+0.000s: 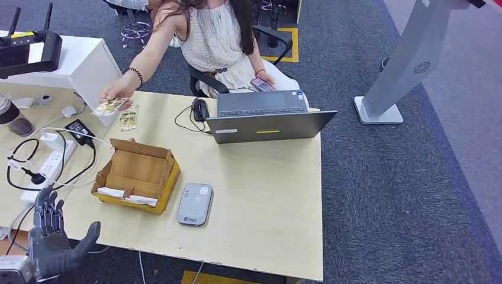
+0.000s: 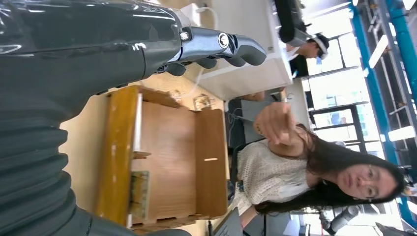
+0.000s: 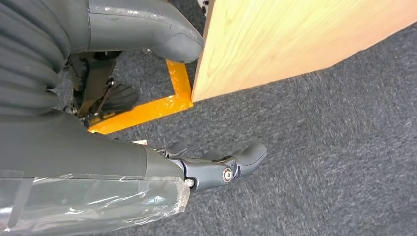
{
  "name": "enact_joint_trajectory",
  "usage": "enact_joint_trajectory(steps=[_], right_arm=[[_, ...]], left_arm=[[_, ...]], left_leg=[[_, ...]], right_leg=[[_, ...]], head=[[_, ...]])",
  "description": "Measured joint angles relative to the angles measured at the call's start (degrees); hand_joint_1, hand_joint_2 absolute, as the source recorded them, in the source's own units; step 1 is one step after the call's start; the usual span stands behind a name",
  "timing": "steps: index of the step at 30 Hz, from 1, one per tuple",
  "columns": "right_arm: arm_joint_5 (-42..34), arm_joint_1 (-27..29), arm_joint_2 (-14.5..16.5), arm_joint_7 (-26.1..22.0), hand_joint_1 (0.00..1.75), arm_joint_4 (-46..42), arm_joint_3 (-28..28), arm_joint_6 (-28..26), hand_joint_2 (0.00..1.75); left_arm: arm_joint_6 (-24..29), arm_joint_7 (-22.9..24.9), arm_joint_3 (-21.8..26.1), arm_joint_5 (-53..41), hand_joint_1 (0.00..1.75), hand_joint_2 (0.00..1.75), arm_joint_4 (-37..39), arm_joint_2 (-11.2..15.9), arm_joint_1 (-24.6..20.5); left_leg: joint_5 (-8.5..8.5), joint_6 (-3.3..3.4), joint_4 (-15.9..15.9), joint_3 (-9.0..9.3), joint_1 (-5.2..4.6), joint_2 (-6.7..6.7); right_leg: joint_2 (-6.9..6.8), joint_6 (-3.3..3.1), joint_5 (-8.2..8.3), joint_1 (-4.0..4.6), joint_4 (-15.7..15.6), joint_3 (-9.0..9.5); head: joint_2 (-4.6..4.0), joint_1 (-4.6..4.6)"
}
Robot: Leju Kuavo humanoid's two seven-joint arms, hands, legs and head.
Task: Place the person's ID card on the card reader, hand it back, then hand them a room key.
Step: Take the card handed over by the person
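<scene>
Nothing is done yet: the ID card (image 1: 110, 106) sits in the person's hand (image 1: 115, 92) far beyond the empty, spread left hand (image 1: 54, 239), with the card reader (image 1: 195, 203) to its right, untouched.

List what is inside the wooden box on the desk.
The wooden box has wooden dividers. Along its near edge lie flat cards: two pale ones in the head view, one printed card in the left wrist view. The box walls hide whatever lies lower in the slots.
</scene>
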Motion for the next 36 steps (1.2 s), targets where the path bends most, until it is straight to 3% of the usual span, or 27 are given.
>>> enact_joint_trajectory(steps=[11, 33, 36], right_arm=[[-0.24, -1.92, -1.11, -0.21, 0.0, 3.83, 2.74, -1.78, 1.75], [0.3, -5.65, -3.58, 0.33, 0.0, 11.04, 8.54, -4.05, 1.75], [0.4, -6.11, -3.87, 0.51, 0.0, 11.91, 9.38, -4.42, 0.44]], left_arm=[[11.29, 5.98, -9.55, -16.18, 0.0, 1.75, -1.29, 3.17, -7.41], [24.74, 23.62, -26.68, -49.93, 0.0, 1.75, 7.23, 11.29, -24.29], [26.62, 26.12, -28.63, -54.62, 0.0, 1.75, 8.52, 12.29, -26.33]], left_leg=[[0.01, 0.01, 0.01, -0.01, 0.0, 0.0], [0.03, 0.01, 0.02, -0.03, 0.0, 0.05], [0.03, 0.01, 0.02, -0.03, 0.0, 0.05]], right_leg=[[0.03, 0.01, 0.02, 0.0, 0.01, 0.04], [0.12, -0.03, 0.07, 0.0, 0.03, 0.02], [0.12, -0.03, 0.07, 0.0, 0.03, 0.02]], head=[[0.0, 0.01], [0.0, 0.0], [0.0, 0.0]])
